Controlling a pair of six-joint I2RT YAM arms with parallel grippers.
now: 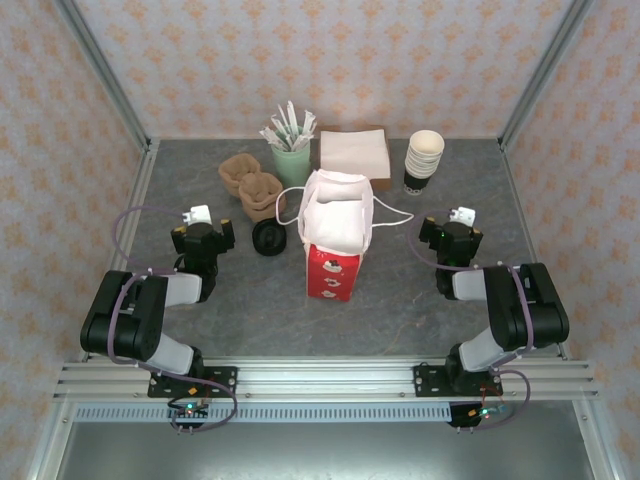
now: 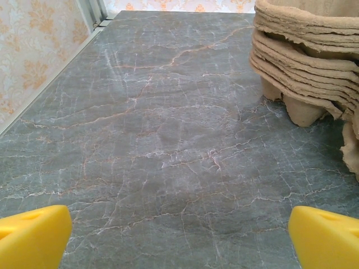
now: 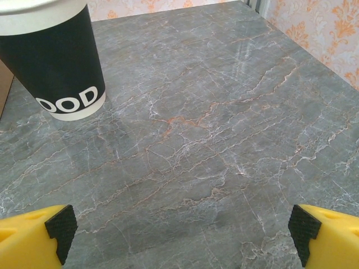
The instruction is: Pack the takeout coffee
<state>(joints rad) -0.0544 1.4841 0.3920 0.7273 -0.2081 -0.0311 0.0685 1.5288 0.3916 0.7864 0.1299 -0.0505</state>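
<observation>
Round black lids lie on the table just left of the open red-and-white paper bag [image 1: 333,235]. My left gripper [image 1: 205,238] rests left of the lids, a short gap apart. In the left wrist view the left gripper [image 2: 179,241] is open, its yellow fingertips [image 2: 33,235] wide apart over bare table. My right gripper [image 1: 455,238] sits right of the bag. In the right wrist view the right gripper [image 3: 182,235] is open too, with nothing between its fingers.
Stacked pulp cup carriers [image 1: 250,185] [image 2: 308,61] lie ahead of the left gripper. A stack of lidless cups [image 1: 423,160] [image 3: 56,61] stands ahead of the right gripper. A green cup of packets [image 1: 291,150] and a napkin box [image 1: 352,150] sit at the back.
</observation>
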